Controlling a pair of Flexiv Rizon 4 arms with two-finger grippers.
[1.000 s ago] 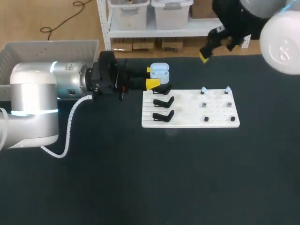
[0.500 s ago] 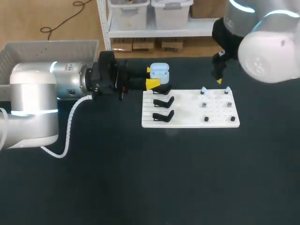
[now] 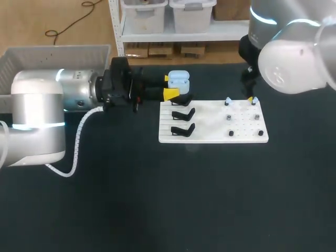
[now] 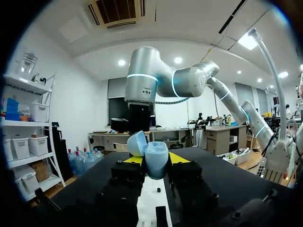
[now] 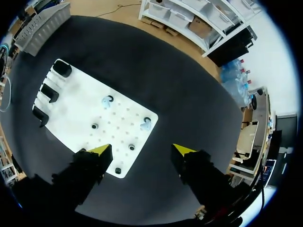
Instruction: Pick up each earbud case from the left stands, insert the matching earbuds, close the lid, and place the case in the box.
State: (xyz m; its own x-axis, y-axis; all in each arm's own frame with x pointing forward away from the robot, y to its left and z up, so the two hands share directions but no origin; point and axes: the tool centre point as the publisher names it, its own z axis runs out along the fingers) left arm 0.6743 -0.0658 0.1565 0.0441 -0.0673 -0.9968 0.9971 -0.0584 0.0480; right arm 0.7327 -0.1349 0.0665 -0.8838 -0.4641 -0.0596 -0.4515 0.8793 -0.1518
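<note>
Up close: left claw grips the open case, right claw spread over the board

From the head view you see your left claw [image 3: 169, 86] at the stand end of the white board [image 3: 212, 126]. It pinches the light-blue earbud case [image 3: 178, 80] above the row of black stands [image 3: 182, 113].

Your left wrist view adds what that angle leaves unsettled. The lid [image 4: 136, 143] stands open, tipped to one side. Both fingers press the case body from opposite sides, and the board runs ahead beneath it.

Your right claw [image 5: 142, 150] is best read from its own wrist view. The fingers are spread wide and hold nothing. One tip hangs over the board's edge and the other over the dark worktop [image 5: 189, 85]. Two earbuds [image 5: 107, 100] sit on pegs on the board, and the nearer one lies just ahead of the gap between the fingers.

In the head view the right arm [image 3: 291, 52] hides most of that claw. Only one yellow tip shows, just beside the earbud at the board's far corner.

The box [image 3: 52, 55], a pale crate, sits off the worktop's far left corner, well apart from the case.
</note>
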